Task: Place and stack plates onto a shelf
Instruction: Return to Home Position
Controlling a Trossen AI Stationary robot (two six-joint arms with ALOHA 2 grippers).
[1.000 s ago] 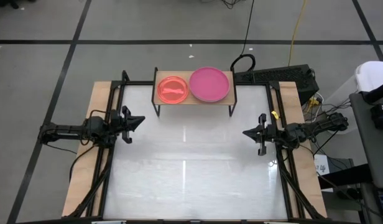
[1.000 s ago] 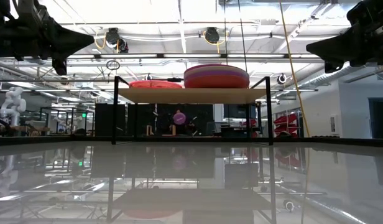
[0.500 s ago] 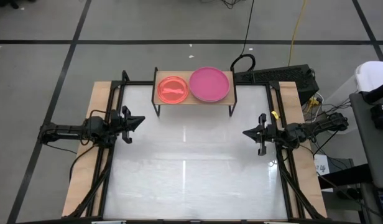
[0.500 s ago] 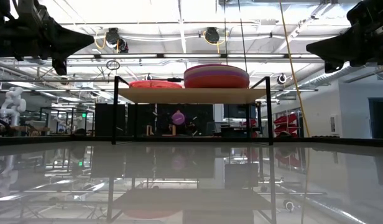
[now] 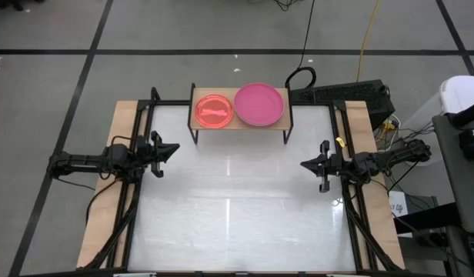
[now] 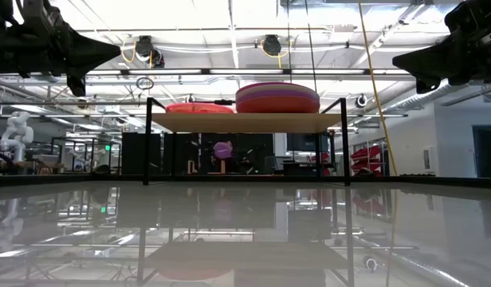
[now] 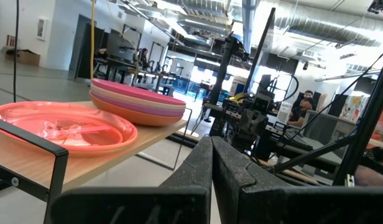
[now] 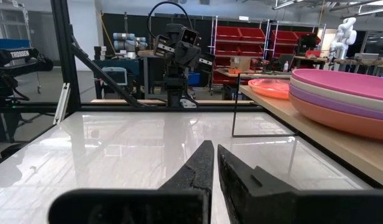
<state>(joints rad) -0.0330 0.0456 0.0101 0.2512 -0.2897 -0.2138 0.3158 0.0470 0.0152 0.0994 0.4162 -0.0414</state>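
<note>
The light-wood shelf (image 5: pixel 241 123) on thin black legs stands at the table's far edge. On its right half rests a stack of large plates (image 5: pixel 258 104) with a magenta one on top (image 6: pixel 277 97); on its left half lies a translucent pink-orange divided plate (image 5: pixel 213 111) (image 7: pixel 61 127). My left gripper (image 5: pixel 174 148) hovers shut over the table's left side, pointing right. My right gripper (image 5: pixel 303 165) hovers shut over the right side, pointing left. Both are empty and well clear of the shelf.
The white glossy tabletop (image 5: pixel 237 208) lies between the two arms. Black frame rails (image 5: pixel 133 154) run along the table's left and right sides. Cables and a black box (image 5: pixel 352 94) sit past the far right corner.
</note>
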